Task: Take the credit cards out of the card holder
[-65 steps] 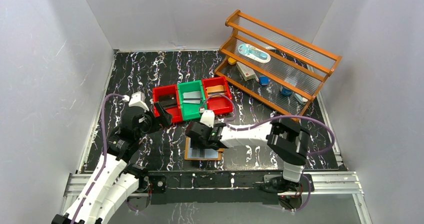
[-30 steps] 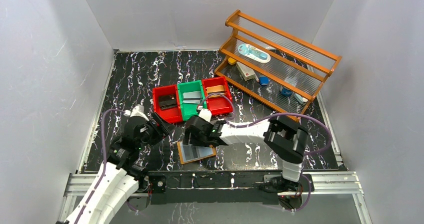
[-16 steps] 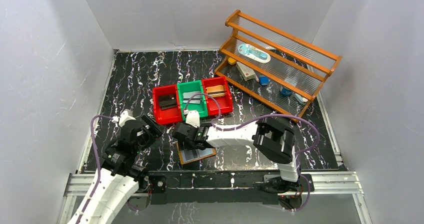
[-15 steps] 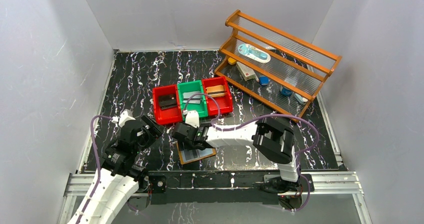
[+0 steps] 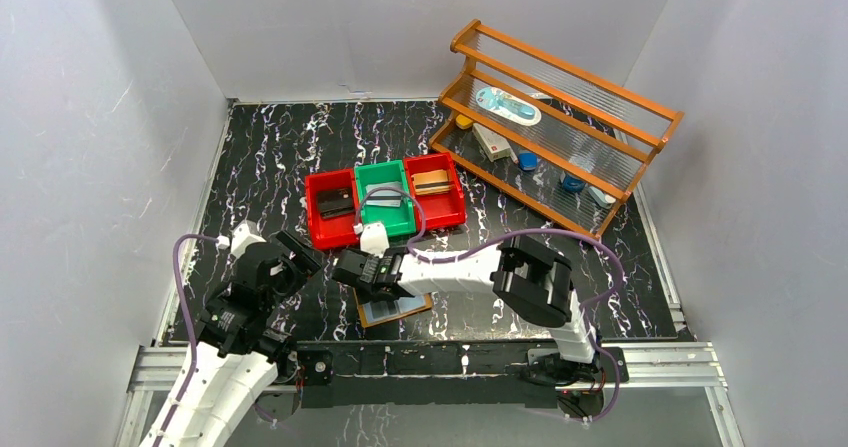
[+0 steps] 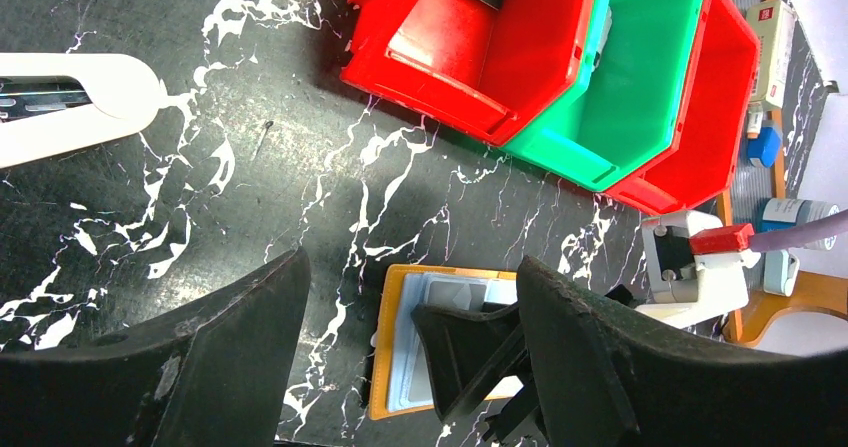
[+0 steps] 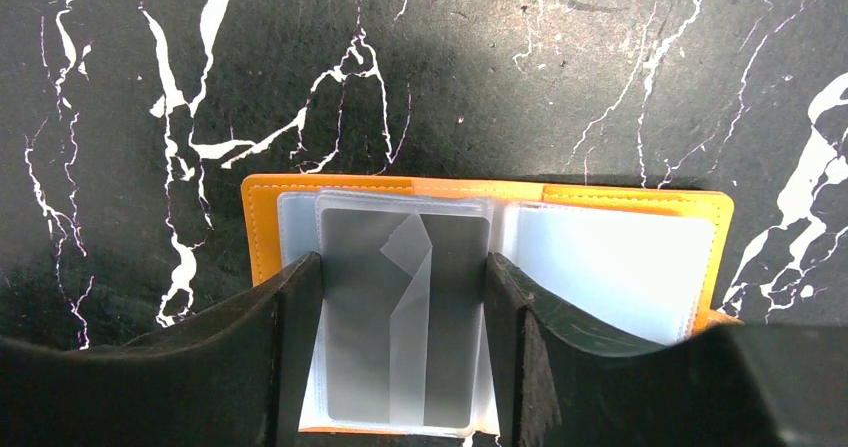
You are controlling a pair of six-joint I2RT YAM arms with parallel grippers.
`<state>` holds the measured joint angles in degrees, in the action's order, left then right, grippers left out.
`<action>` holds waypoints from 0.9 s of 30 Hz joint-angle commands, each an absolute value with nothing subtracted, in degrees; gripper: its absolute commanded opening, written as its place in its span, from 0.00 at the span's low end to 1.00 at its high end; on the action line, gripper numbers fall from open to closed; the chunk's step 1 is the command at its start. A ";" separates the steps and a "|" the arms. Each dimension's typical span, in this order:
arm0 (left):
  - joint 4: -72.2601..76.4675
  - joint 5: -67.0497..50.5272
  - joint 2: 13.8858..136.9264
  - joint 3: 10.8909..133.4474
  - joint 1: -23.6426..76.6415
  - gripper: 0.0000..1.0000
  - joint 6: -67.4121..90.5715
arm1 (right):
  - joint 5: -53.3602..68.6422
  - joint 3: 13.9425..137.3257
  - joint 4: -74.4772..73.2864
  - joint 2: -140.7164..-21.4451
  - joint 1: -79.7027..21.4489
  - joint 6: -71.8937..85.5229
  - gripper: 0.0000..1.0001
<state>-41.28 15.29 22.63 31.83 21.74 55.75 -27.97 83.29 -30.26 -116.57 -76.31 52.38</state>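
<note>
The card holder point(image 5: 408, 307) is a tan-orange wallet lying open and flat on the black marble table near the front edge. In the right wrist view its orange rim point(image 7: 262, 229) frames clear pockets. A grey credit card point(image 7: 355, 317) sits in the left pocket and only pale blue lining shows in the right. My right gripper point(image 7: 403, 267) is open over the left half, its fingers point(image 7: 290, 347) straddling the grey card's pocket. It also shows in the top view point(image 5: 372, 289). My left gripper point(image 6: 410, 297) is open and empty, hovering left of the wallet point(image 6: 392, 352), also seen from above point(image 5: 297, 254).
Three bins stand in a row behind the wallet: a red one point(image 5: 322, 225) with a black wallet, a green one point(image 5: 392, 225) with grey cards, a red one point(image 5: 452, 207) with a brown case. A wooden rack point(image 5: 560, 127) with small items stands at the back right.
My right gripper has moved left and the wallet has slid and turned a little to the left with it. My left arm has drawn back toward the near left.
</note>
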 commanded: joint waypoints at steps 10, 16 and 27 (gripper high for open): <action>-33.82 1.63 26.34 29.96 21.89 0.74 50.90 | -12.66 62.48 -9.13 -107.77 -70.68 57.44 0.58; -24.95 -13.48 32.55 24.81 21.89 0.68 50.27 | -7.56 53.64 -0.32 -103.83 -67.51 61.80 0.57; -11.00 -29.81 40.71 16.24 22.06 0.50 53.00 | -5.65 50.21 2.90 -102.75 -66.09 64.38 0.56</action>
<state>-17.58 -20.82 39.88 17.37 21.87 52.47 -6.61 52.71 6.85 -100.82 -65.95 63.88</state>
